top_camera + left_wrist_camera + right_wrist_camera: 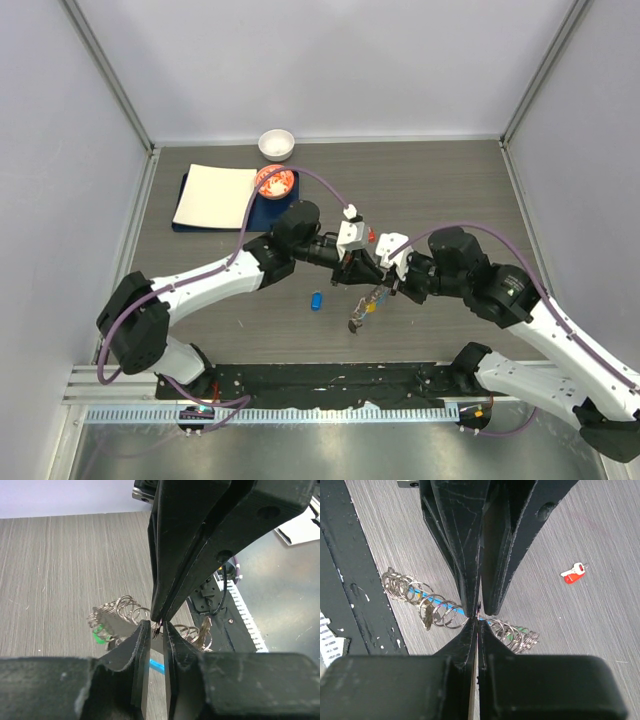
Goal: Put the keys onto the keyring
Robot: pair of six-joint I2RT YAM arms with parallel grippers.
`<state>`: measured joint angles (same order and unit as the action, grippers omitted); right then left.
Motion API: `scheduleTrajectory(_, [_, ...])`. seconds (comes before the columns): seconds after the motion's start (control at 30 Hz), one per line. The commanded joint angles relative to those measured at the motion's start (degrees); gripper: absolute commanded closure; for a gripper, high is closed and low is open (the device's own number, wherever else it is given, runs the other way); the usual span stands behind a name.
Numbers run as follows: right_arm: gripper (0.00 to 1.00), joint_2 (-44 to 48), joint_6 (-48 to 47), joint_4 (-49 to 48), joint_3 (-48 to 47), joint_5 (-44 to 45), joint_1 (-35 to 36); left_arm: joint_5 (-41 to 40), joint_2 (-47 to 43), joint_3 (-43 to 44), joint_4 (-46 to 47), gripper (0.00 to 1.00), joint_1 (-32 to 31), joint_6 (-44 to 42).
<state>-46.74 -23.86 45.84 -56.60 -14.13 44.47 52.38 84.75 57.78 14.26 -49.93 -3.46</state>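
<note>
While the left gripper [356, 268] is slightly open around the keyring and the right gripper [388, 284] is pinching it, fingers nearly shut, one is probably needing freeing for the blue key [316, 300] at the ring's nine o'clock.

Top cam looks down from above and behind the arms [230, 275], both wrist cams up close, facing each other across the keyring [368, 305].
</note>
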Motion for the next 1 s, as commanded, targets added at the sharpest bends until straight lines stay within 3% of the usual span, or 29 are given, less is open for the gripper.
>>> scheduleTrajectory(0.0, [0.99, 1.8, -0.3, -5.1, -0.7, -0.9, 0.3, 1.3, 0.9, 2.7, -0.8, 0.82, -1.0, -1.5])
scheduleTrajectory(0.47, [0.99, 3.1, 0.0, -6.4, -0.2, -1.5, 0.2, -3.9, 1.4, 2.7, -5.1, 0.83, -1.8, -3.2])
scheduleTrajectory(0.6, [0.99, 3.0, 0.0, -6.6, 0.0, -1.9, 0.3, -4.7, 1.5, 2.9, -4.8, 0.91, -1.9, -3.1])
scheduleTrajectory(0.63, [0.99, 2.9, 0.1, -6.7, 0.1, -2.2, 0.3, -4.8, 1.2, 2.9, -4.6, 0.99, -2.0, -3.1])
scheduleTrajectory(0.83, [0.99, 3.4, 1.3, -7.5, 1.0, -2.1, 0.3, -8.3, -0.7, 0.2, 0.4, 1.0, -2.1, -1.6])
scheduleTrajectory(0.9, [0.94, 4.3, 2.6, -8.6, 1.4, -1.2, 0.2, -10.8, -1.8, -1.0, 2.7, 1.0, -2.1, -1.1])
scheduleTrajectory(0.97, [0.75, 4.9, 4.3, -9.5, 1.6, -0.1, 0.3, -12.5, -3.1, -3.4, 4.7, 1.0, -1.9, 0.4])
